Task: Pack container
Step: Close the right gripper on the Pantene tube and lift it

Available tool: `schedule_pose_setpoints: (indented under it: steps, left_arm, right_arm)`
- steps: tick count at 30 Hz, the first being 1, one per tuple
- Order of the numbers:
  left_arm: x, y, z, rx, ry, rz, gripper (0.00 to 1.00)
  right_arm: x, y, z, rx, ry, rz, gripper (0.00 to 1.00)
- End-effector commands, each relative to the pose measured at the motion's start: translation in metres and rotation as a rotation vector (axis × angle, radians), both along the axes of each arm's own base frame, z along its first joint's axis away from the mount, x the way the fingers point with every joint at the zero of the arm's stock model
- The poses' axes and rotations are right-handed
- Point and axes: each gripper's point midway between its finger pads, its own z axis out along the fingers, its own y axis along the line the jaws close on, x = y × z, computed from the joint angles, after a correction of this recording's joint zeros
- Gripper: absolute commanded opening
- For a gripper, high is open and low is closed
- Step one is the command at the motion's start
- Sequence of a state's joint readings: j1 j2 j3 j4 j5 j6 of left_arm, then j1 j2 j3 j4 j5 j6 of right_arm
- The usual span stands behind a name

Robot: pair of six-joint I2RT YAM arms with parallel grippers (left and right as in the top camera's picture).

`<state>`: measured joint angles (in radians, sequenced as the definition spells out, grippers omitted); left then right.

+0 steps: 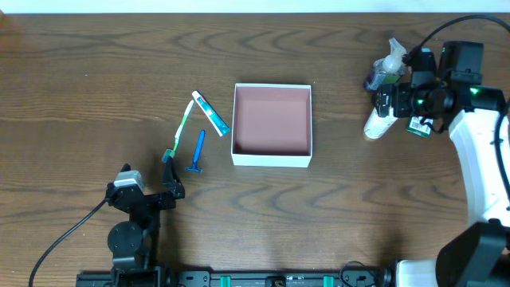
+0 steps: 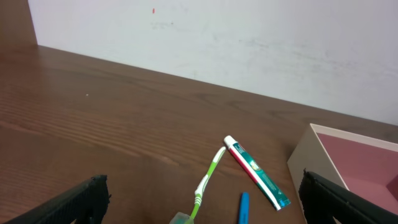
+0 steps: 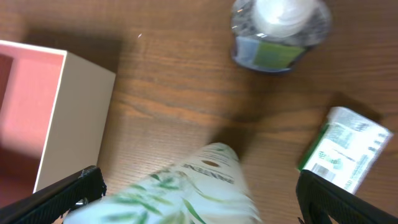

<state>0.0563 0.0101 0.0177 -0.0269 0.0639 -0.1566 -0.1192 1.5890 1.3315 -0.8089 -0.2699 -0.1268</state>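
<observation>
**grainwatcher:** What's sitting on the table (image 1: 80,72) here?

**yam_tinkerer:** The container (image 1: 271,160) is sitting about mid-table. It's a shallow square cardboard box with matte white walls and no lid, and its reddish-pink floor is showing all the way across. The table is dark, smooth-looking wood grain.

Left of the box, a flat toothpaste tube (image 1: 210,112) and a skinny green-and-white toothbrush (image 1: 179,131) are lying in a V, with their far ends nearly meeting. A blue plastic razor (image 1: 198,153) is lying just below the tube, near the box's left wall.

**grainwatcher:** And the arms?

**yam_tinkerer:** The left arm is crouching low at the near edge. The left gripper (image 2: 203,179) is pointing at the toothbrush's bristle end, with its fingers spread wide and gripping nothing.

The right arm is reaching up along the right side, wrist bending down over a rounded white bottle (image 3: 186,186) with a green leaf print. The right gripper (image 3: 199,177) is straddling it with the fingers far apart. The bottle is blurring out in the wrist view, so I can't tell whether the pads are touching it or whether it's standing upright.

**grainwatcher:** Crowded over there?

**yam_tinkerer:** A bit. A clear spray bottle (image 3: 280,31) with a white top is standing just beyond the gripper, and a small green-white carton (image 3: 345,149) is lying just beside it on the outer side. Bare wood is running between the white bottle and the box's right wall.
</observation>
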Motion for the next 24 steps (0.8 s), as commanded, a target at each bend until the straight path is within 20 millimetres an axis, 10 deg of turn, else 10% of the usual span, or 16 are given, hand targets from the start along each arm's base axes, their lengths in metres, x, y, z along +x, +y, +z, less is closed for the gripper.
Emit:
schedule_pose_setpoints:
  steps: [1, 13, 24]
  left_arm:
    - [-0.001, -0.002, -0.015, -0.001, 0.047, -0.009, 0.98]
    - [-0.001, -0.002, -0.015, -0.001, 0.047, -0.009, 0.98]
    - [-0.001, -0.002, -0.015, -0.001, 0.047, -0.009, 0.98]
  right_arm:
    - [0.002, 0.018, -0.02, 0.03, 0.053, 0.032, 0.99]
    - [0.008, 0.028, -0.032, 0.01, 0.069, 0.041, 0.92]
    - [0.007, 0.027, -0.033, 0.005, 0.073, 0.037, 0.59]
